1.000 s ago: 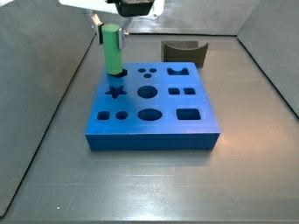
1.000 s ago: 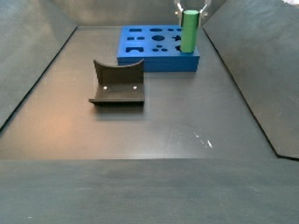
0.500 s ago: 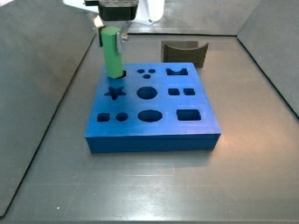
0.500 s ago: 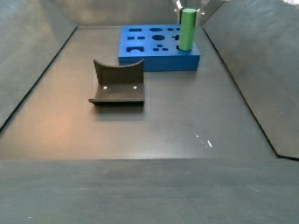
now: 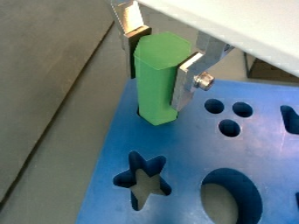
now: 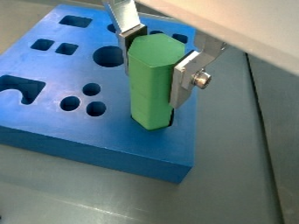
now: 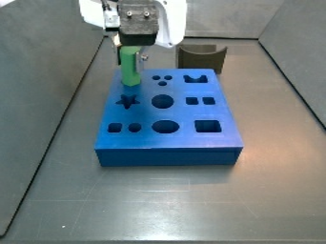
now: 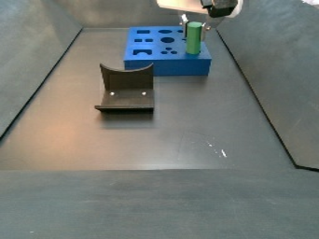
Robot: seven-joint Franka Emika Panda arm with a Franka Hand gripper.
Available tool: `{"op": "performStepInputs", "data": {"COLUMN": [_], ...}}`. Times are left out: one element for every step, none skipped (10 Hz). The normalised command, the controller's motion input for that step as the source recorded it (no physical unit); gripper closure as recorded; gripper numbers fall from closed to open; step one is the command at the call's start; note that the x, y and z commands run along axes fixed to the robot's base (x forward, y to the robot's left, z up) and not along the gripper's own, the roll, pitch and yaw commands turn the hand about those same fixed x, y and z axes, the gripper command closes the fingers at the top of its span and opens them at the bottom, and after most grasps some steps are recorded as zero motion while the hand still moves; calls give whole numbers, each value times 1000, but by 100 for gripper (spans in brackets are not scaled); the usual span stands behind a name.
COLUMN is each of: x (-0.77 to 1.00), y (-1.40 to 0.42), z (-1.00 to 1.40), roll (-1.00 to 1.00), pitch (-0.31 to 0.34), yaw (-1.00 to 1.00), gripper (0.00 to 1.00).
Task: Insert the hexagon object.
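Observation:
The hexagon object (image 5: 158,74) is a bright green upright prism; it shows in both wrist views (image 6: 149,83) and both side views (image 7: 130,67) (image 8: 196,38). My gripper (image 5: 162,54) is shut on it, silver fingers (image 6: 187,74) pressing two opposite sides. Its lower end sits inside a hole at a corner of the blue block (image 7: 166,119), next to the star-shaped hole (image 5: 143,178). The gripper body (image 7: 137,19) hangs low over that corner, and the block also shows in a side view (image 8: 162,51).
A dark olive curved piece (image 8: 125,91) lies on the grey floor away from the block, also seen behind the block in a side view (image 7: 201,55). Sloping grey walls (image 7: 51,95) enclose the floor. The block has several other shaped holes (image 6: 105,57).
The gripper has come down with the hexagon object; the peg now stands lower, its bottom part sunk into the block's corner hole.

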Motion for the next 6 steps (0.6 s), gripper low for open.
{"op": "performStepInputs", "data": {"x": [51, 63, 0, 0, -63, 0], "y": [-157, -194, -134, -89, 0, 26], "z": [-129, -226, -389, -369, -131, 0], "roll": [-1, 0, 0, -14, 0, -31], "pitch": [-154, -193, -317, -380, -229, -7], "yaw": [-340, -320, -317, -229, -29, 0], "gripper": [100, 100, 100, 100, 100, 100]}}
